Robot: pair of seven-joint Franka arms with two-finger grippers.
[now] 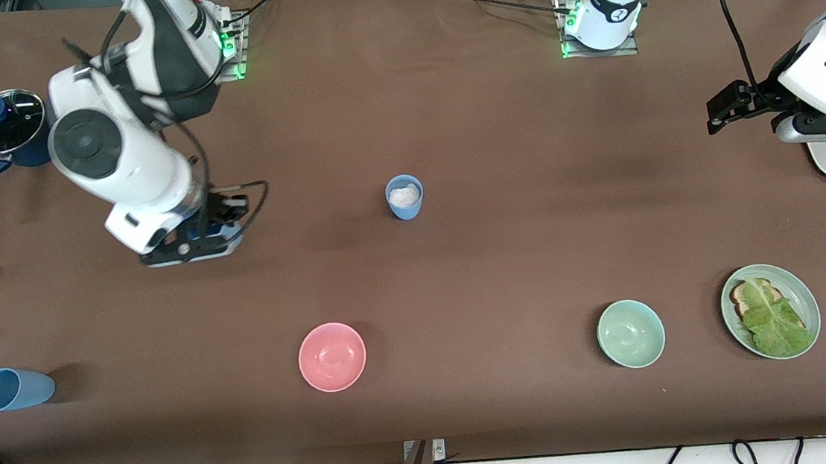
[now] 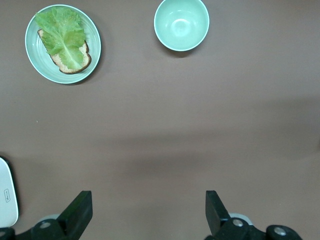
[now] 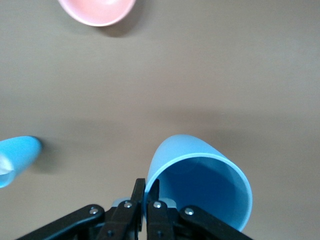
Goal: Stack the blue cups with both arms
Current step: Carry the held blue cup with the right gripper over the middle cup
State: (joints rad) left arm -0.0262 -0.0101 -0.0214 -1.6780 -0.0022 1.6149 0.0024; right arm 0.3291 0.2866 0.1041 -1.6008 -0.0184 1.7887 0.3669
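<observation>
Now right gripper pinches blue cup rim.

held cup partly covered by gripper fingers | front: hidden under right hand

No text, label, brand or number can be read on anything here.
</observation>
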